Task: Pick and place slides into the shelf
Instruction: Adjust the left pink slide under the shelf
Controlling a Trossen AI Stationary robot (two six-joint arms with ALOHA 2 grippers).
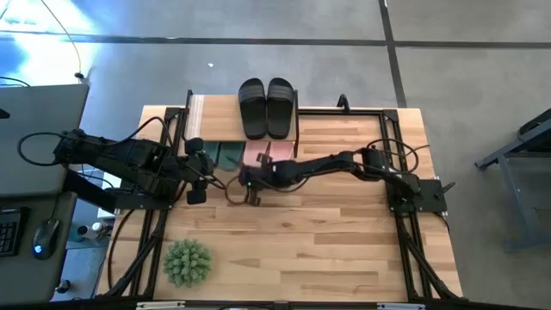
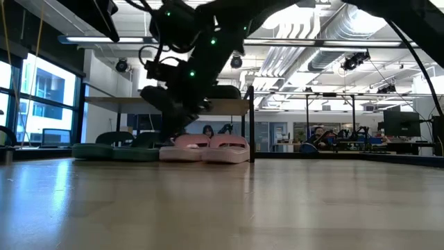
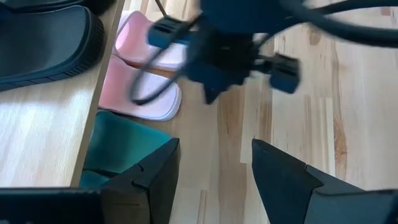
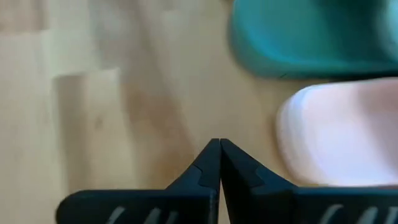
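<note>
The right gripper (image 1: 251, 182) is clenched shut on nothing, reaching across the table (image 1: 344, 250) to just in front of the shelf (image 1: 200, 110). From above, the black slides (image 1: 266, 107) sit on the shelf's top board, while the green slides (image 1: 225, 155) and pink slides (image 1: 256, 153) peek out from under it. The left gripper (image 1: 196, 185) hangs spread beside the green pair, and a plant ball (image 1: 188, 261) sits well apart near the front edge.

At table height, the pink slides (image 2: 205, 148) and green slides (image 2: 114, 150) lie side by side under the shelf (image 2: 236, 107).

The left wrist view shows its own fingers (image 3: 158, 171) parted and empty, the pink slides (image 3: 134, 87) beyond them, the green pair (image 3: 118, 146) closer, the black pair (image 3: 46, 40) up on the board.

The right wrist view shows closed fingertips (image 4: 211, 163) just off the pink slide (image 4: 339, 134), not touching it.

All three pairs look shelved, so the step is probably a final nudge or a retreat. To do it well, I would push squarely on the pink heel with the closed tips, low and slow, keeping clear of the left arm
</note>
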